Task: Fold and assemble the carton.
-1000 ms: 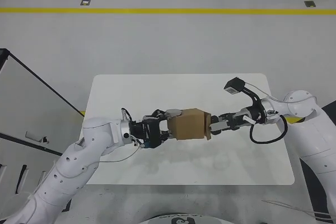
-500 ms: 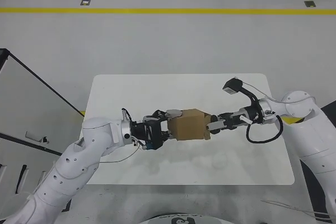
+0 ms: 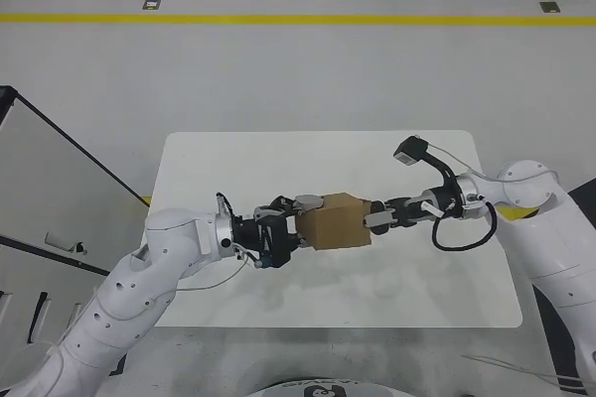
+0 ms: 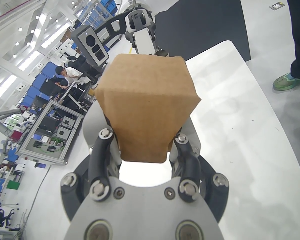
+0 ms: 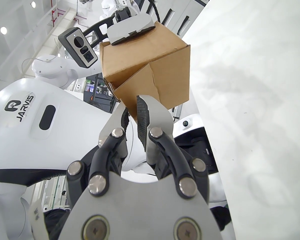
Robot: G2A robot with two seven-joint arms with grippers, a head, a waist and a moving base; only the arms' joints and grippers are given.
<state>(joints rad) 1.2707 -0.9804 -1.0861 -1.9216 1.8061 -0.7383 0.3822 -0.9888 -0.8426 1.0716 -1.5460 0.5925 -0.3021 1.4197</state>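
Item: carton [image 3: 333, 221], brown corrugated card, folded up into a box shape, its visible faces plain; held between the two grippers over the middle of the white counter [image 3: 278, 164], with its shadow on the surface beneath. Left gripper [image 3: 290, 226]: clamped on the carton's near end, one finger on each side of a tapering flap, as seen in the left wrist view; in the right wrist view a white finger [image 5: 130, 29] lies flat along the carton's far top edge. Right gripper [image 5: 132, 116]: at the opposite end, drawn in to a narrow gap with the corner of an end flap pinched between its ribbed black pads [image 5: 142, 118].
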